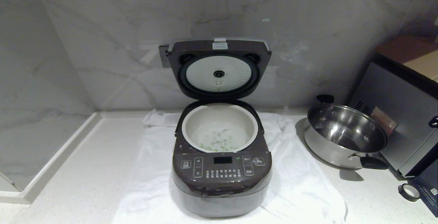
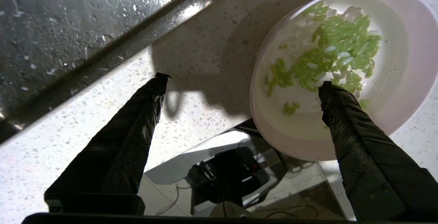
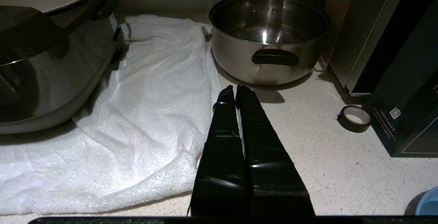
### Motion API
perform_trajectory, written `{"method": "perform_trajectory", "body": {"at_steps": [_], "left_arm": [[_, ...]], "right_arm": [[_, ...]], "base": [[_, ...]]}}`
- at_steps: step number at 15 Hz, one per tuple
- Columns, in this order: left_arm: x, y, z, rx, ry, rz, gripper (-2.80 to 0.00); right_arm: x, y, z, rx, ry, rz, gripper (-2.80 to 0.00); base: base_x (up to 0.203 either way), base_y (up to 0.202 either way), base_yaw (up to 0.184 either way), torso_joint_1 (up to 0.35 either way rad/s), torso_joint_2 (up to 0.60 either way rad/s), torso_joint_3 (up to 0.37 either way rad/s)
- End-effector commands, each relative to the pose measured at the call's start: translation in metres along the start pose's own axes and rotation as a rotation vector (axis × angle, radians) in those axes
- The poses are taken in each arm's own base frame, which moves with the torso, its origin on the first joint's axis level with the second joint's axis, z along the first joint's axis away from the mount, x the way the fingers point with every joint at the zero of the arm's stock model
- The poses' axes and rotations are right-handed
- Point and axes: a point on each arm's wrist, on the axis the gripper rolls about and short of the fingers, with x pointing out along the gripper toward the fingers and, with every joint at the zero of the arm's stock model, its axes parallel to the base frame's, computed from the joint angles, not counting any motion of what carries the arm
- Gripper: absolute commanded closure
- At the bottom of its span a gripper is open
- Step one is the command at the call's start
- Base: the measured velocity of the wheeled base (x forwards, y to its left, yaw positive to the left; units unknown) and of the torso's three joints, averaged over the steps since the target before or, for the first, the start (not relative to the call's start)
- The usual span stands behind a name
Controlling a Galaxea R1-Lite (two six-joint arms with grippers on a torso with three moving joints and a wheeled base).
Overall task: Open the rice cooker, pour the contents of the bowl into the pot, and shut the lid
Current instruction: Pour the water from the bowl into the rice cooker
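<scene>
**Item: rice cooker** [image 1: 221, 169]. Dark brown, sits on white towel [image 1: 301, 183] mid-bench. Lid [image 1: 219, 68] up on rear hinge, silver disc facing fwd. Pot [image 1: 219, 126] seated inside, a few green bits lying on its floor.

**Item: bowl** [image 2: 407, 70]. Pale pink, white inside, on speckled bench [image 2: 205, 56] close to its edge; outside head view. Contents [image 2: 328, 56] mostly still in it: green pieces w/ some white.

**Item: left end effector** [image 2: 241, 80]. Fingers [image 2: 143, 114] spread wide, holding nothing. One finger over bare bench, the other overlapping the bowl's inside; can't tell if it touches.

**Item: right end effector** [image 3: 235, 90]. Fingers pressed together, empty, parked high over bench betw. towel and steel pan [image 3: 270, 36]. Tape roll [image 3: 354, 118] nearby.

**Risks (est.):**
- Most of the load looks unpoured; shutting the lid now would leave the job short.
- Bowl near bench edge: a skewed regrasp or a nudge to the rim could tip it or push it off, spilling the pieces.
- Thin-wall pinch w/ one finger inside could slip, esp. if the inside is wet.
- Tilting the bowl before it's over the pot rim would scatter pieces onto towel or button panel.
- Lid stands tall at rear; arm carrying the bowl could knock it down early.
</scene>
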Motion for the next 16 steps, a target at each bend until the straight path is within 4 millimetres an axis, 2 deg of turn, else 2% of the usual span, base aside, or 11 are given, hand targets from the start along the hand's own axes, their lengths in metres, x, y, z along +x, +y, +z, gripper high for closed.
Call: {"method": "perform_trajectory", "body": {"at_steps": [1, 7, 8, 16], "left_arm": [[0.014, 0.0, -0.001, 0.0, 0.037, -0.018, -2.8], [0.04, 0.004, 0.005, 0.0, 0.024, 0.032, -2.8], [0.042, 0.005, 0.005, 0.0, 0.024, 0.034, 0.0], [0.049, 0.008, 0.001, -0.014, 0.046, 0.03, 0.0]], "right_arm": [[0.0, 0.0, 0.0, 0.0, 0.002, 0.0, 0.0], [0.0, 0.0, 0.0, 0.002, 0.002, 0.0, 0.0], [0.0, 0.0, 0.0, 0.002, 0.002, 0.0, 0.0], [0.0, 0.0, 0.0, 0.003, 0.002, 0.0, 0.0]], "base": [[0.0, 0.0, 0.0, 0.0, 0.0, 0.0], [0.0, 0.0, 0.0, 0.0, 0.0, 0.0], [0.0, 0.0, 0.0, 0.0, 0.0, 0.0], [0.0, 0.0, 0.0, 0.0, 0.0, 0.0]]}}
